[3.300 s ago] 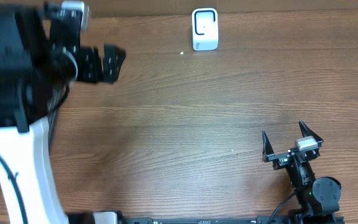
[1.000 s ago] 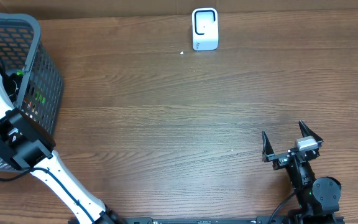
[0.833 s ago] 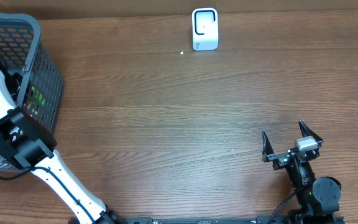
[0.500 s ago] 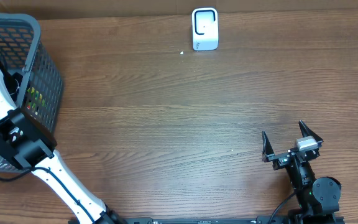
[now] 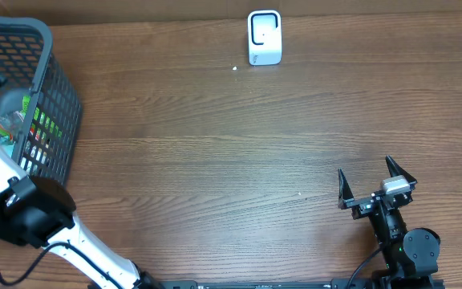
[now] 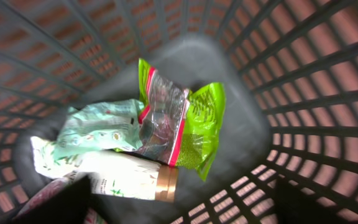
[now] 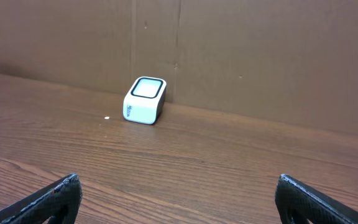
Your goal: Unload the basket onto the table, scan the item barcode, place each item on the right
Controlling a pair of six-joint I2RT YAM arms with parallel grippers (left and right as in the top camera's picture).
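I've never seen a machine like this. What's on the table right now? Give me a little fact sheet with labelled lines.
Surface: wooden table
Reader: white scanner at the far edge, standing alone
Container: dark mesh basket at the far left
Contents: green packet, pale mint packet, white packet with a gold band
Left arm: left gripper open over the packets, holding nothing
Right arm: right gripper open near the front edge, holding nothing
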